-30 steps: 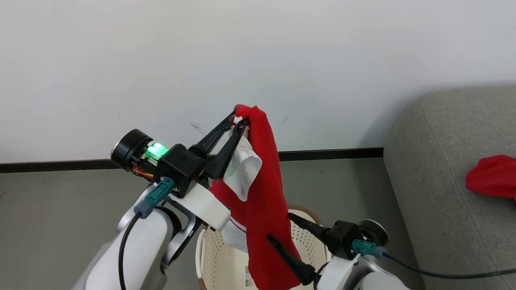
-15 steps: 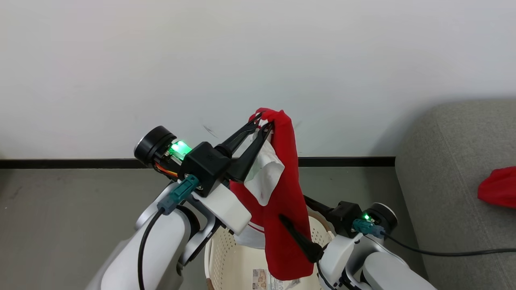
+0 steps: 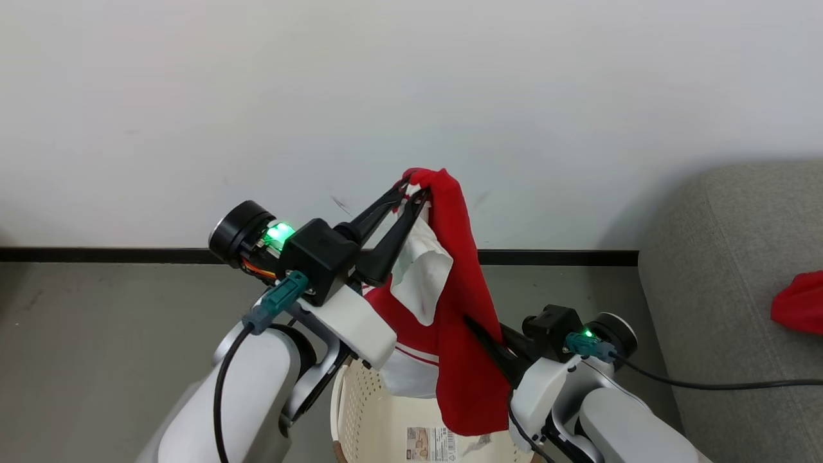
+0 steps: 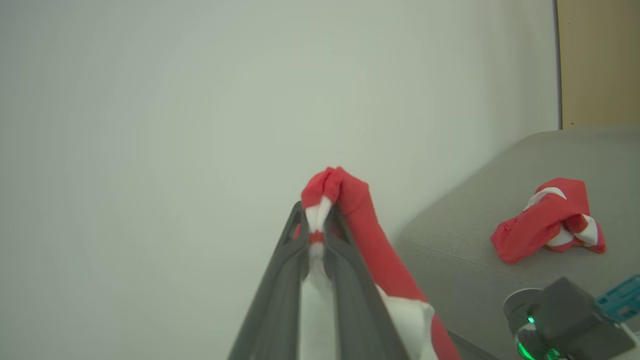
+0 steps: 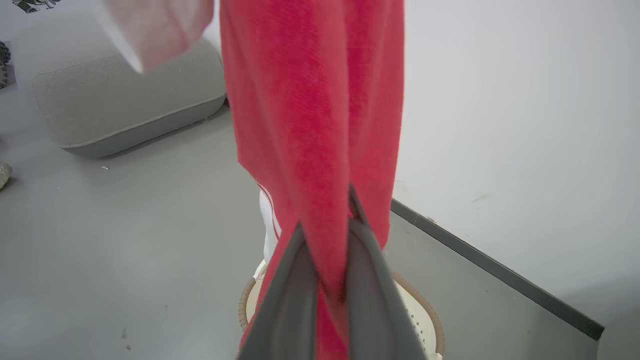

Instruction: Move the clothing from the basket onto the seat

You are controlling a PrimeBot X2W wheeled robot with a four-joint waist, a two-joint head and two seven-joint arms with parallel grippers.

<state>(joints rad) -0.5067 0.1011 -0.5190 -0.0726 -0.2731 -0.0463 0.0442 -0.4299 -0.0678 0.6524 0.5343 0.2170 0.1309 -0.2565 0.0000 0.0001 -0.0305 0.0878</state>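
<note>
The left gripper (image 3: pixel 409 191) is raised high, its two dark fingers pinched together on the top fold of a red garment (image 3: pixel 460 289) with white panels. In the left wrist view, this gripper (image 4: pixel 316 225) squeezes a bunched knot of red and white cloth at its tips. The garment hangs straight down from this grip, above the basket.

Lower down, the right gripper (image 3: pixel 474 326) is clamped on the garment's red edge. Cloth hides one of its fingertips in the head view. The right wrist view shows its fingers (image 5: pixel 372 290) closed with red fabric pressed between them.

Under the hanging hem sits the cream basket (image 3: pixel 347 411), cut off by the bottom edge, with a printed label (image 3: pixel 429 444) inside.

To the right stands the grey sofa (image 3: pixel 720 276). A second red garment (image 3: pixel 800 302) lies on it, partly cut off at the edge and well apart from both grippers.
</note>
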